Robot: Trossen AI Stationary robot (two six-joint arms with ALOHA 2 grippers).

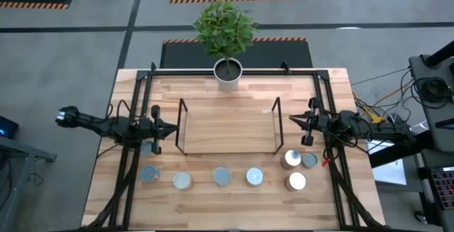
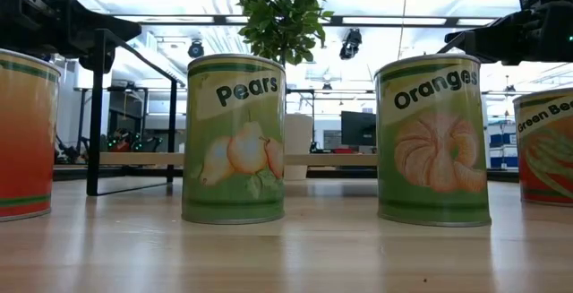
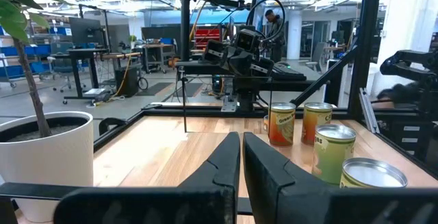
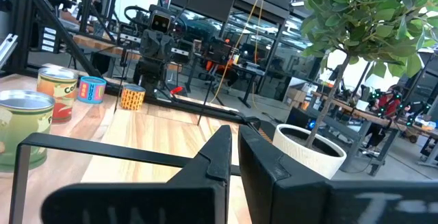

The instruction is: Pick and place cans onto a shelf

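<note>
On the pale wood-plank table (image 1: 213, 203), a low shelf (image 1: 227, 127) sits at the centre: thin black wire end frames at either side of a light wood board, nothing resting on it. 8 cans lie along the near side of the table, all short cylinders with round metal tops: 1 beneath the left gripper (image 1: 149, 147), 4 in a loose row (image 1: 221, 177), and a cluster of 3 (image 1: 296, 168) near the right end, just beside the shelf's right frame. In the low view, 2 of them show glossy green paper labels, a pears can (image 2: 234, 139) and an oranges can (image 2: 433, 141), both upright and apart. A white, smooth plant pot (image 1: 228, 74) with a leafy green plant stands at the far edge, behind the shelf. The left gripper (image 1: 172, 128) hangs just outside the shelf's left frame, its dark fingers (image 3: 226, 162) pressed together, holding nothing. The right gripper (image 1: 292, 120) hangs just outside the right frame, its fingers (image 4: 220, 152) likewise closed and empty.
</note>
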